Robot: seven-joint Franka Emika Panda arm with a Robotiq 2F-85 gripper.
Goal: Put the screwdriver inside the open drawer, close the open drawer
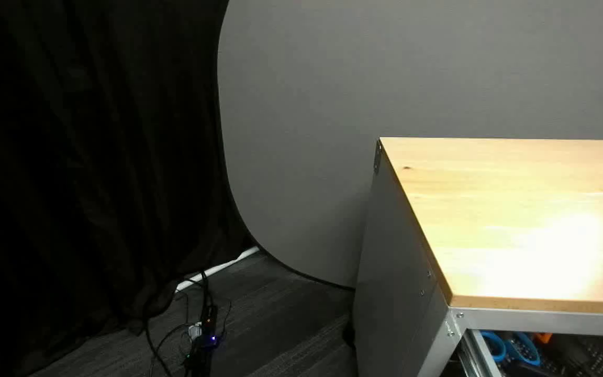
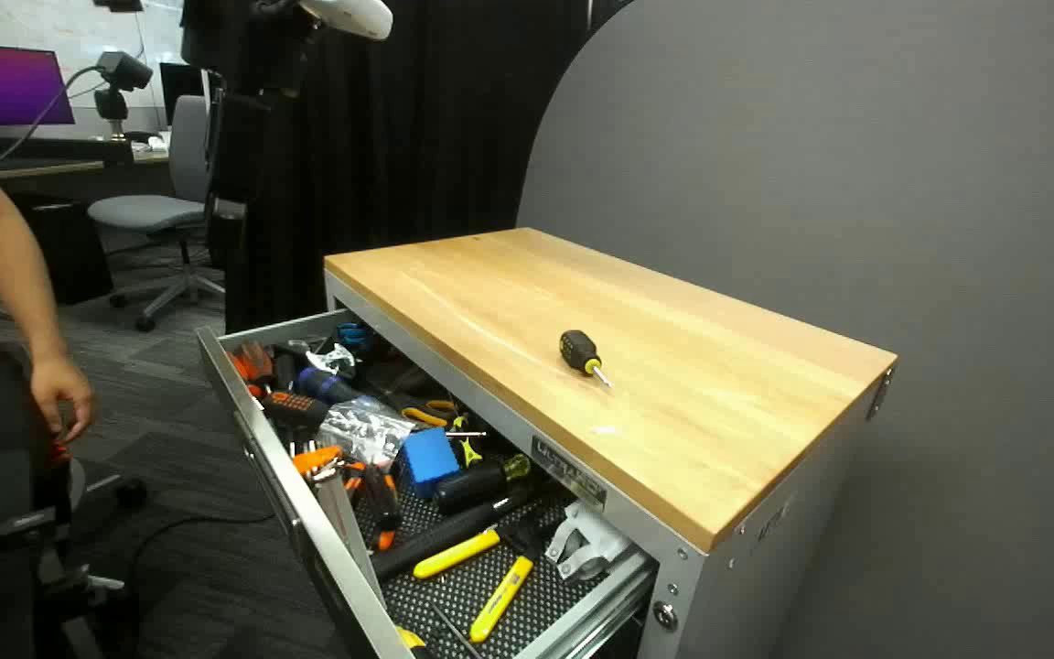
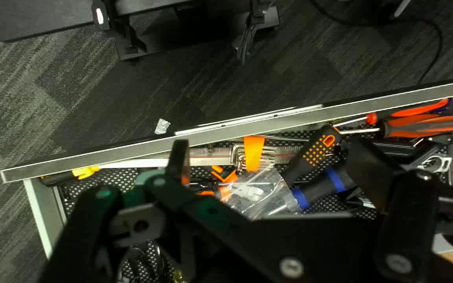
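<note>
The screwdriver (image 2: 579, 352), with a short black and yellow handle and a metal tip, lies on the cabinet's light wooden top (image 2: 701, 339) in an exterior view. It does not show in the wrist view. The open drawer (image 2: 315, 513) is pulled out and full of tools. Its front rim (image 3: 214, 135) crosses the wrist view, and a corner of the drawer (image 1: 482, 356) shows in an exterior view. My gripper (image 3: 271, 159) is open with its fingers wide apart, empty, above the drawer. Dark arm parts (image 2: 248, 55) hang at the upper left; the fingertips there are unclear.
The drawer holds a clear plastic bag (image 3: 256, 194), a blue block (image 2: 429, 458), yellow-handled tools (image 2: 501, 597) and other tools. A person's arm (image 2: 19, 265) is at the left. Dark floor (image 3: 132, 94) lies before the drawer. A grey backdrop (image 1: 301, 131) stands behind the cabinet.
</note>
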